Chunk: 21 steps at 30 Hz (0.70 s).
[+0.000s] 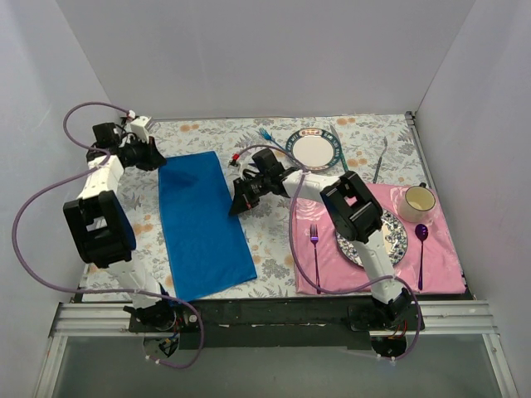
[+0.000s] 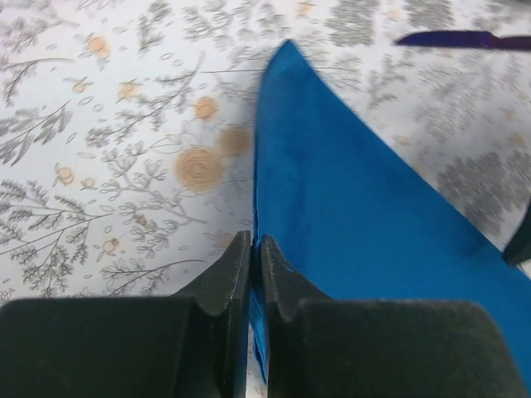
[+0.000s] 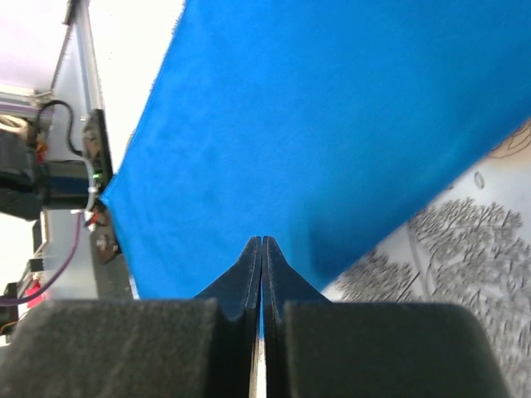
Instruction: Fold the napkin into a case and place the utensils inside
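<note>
The bright blue napkin point(image 1: 203, 224) lies as a long rectangle on the flowered tablecloth, left of centre. My left gripper point(image 1: 156, 157) is shut on its far left corner; the left wrist view point(image 2: 251, 245) shows blue cloth point(image 2: 365, 207) pinched between the jaws. My right gripper point(image 1: 236, 205) is at the napkin's right edge, jaws shut with nothing between them. The light-blue fork point(image 1: 267, 134) lies at the back beside a plate. The dark purple knife point(image 2: 465, 38) shows only in the left wrist view, beyond the napkin.
A patterned plate point(image 1: 314, 149) with a teal knife point(image 1: 341, 153) stands at the back. The pink placemat point(image 1: 373, 249) at right holds a magenta fork point(image 1: 314, 236), a second plate point(image 1: 397, 240), a purple spoon point(image 1: 421, 236) and a cup point(image 1: 419, 200). Walls enclose three sides.
</note>
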Each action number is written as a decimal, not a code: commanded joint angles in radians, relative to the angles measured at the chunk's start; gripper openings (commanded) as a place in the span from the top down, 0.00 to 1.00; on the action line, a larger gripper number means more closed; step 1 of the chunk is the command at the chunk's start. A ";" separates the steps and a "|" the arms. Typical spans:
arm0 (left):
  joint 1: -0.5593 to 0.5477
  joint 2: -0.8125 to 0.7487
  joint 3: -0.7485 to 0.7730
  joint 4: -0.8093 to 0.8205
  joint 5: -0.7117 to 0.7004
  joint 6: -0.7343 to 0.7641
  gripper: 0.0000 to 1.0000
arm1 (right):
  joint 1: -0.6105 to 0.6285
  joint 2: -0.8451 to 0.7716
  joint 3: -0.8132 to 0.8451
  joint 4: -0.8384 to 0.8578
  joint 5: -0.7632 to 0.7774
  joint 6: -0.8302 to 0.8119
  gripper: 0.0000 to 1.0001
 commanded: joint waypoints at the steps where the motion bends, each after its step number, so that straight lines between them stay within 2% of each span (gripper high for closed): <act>1: -0.004 -0.145 -0.082 -0.149 0.147 0.230 1.00 | -0.030 -0.134 -0.014 -0.034 -0.044 -0.024 0.99; 2: -0.004 -0.160 -0.094 -0.231 0.184 0.327 1.00 | -0.046 -0.144 -0.016 -0.064 -0.047 -0.033 0.99; 5: -0.006 -0.243 -0.178 -0.347 0.228 0.454 1.00 | -0.079 -0.185 -0.034 -0.108 -0.050 -0.071 0.99; 12: -0.046 -0.393 -0.367 -0.557 0.250 0.690 1.00 | -0.141 -0.271 -0.066 -0.243 -0.021 -0.193 0.99; 18: -0.089 -0.507 -0.533 -0.603 0.190 0.742 1.00 | -0.138 -0.320 -0.111 -0.289 -0.032 -0.216 0.99; 21: -0.093 -0.551 -0.618 -0.578 0.153 0.715 1.00 | -0.119 -0.339 -0.139 -0.283 -0.041 -0.205 0.99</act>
